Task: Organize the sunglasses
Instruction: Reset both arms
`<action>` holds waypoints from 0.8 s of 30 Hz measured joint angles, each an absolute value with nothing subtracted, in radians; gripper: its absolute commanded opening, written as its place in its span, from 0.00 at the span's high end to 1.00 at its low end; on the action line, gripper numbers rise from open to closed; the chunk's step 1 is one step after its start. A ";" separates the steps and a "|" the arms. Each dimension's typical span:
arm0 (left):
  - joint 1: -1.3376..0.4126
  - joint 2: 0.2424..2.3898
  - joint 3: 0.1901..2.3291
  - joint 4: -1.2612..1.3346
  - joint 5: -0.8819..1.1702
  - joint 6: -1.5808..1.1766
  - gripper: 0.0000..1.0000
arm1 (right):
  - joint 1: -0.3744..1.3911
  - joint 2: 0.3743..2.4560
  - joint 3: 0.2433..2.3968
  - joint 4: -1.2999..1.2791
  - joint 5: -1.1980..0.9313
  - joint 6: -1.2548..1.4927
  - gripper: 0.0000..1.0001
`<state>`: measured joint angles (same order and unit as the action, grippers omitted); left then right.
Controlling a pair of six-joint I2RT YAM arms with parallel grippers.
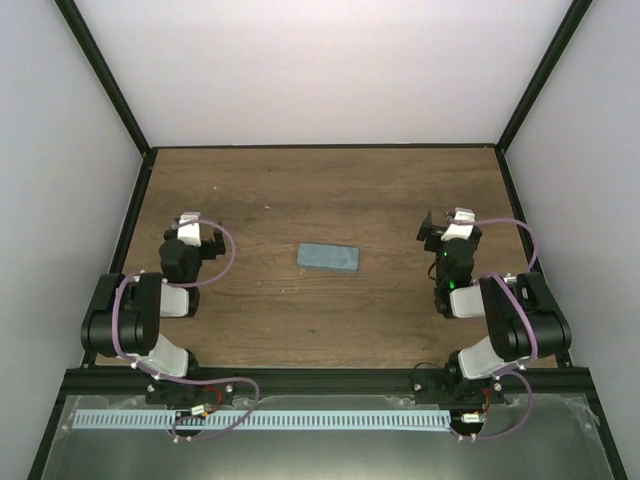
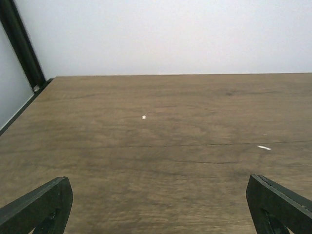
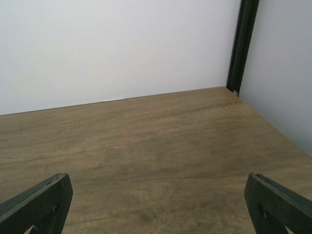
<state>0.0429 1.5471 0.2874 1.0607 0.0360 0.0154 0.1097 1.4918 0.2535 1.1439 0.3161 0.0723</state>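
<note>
The left tool and right tool gape released, parked either side of the case, likely keeping it reachable; sunglasses unseen.

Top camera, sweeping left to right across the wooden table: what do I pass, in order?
black left gripper, open → flat grey-blue rectangular case, lying at the middle of the table → black right gripper, open.

A grey-blue case lies on the brown wood-grain table, white walls around.
</note>
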 measured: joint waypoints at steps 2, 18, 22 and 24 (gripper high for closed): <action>0.035 1.543 0.280 1.084 0.062 0.035 0.00 | 0.109 1.504 0.286 1.129 0.289 0.072 0.00; 0.032 1.542 0.275 1.113 0.117 0.059 0.00 | 0.097 1.527 0.182 1.280 0.100 0.018 0.00; 0.033 1.542 0.275 1.113 0.118 0.059 0.00 | 0.086 1.527 0.193 1.273 0.078 0.019 0.00; 0.033 1.542 0.275 1.113 0.118 0.059 0.00 | 0.081 1.527 0.199 1.264 0.069 0.019 0.00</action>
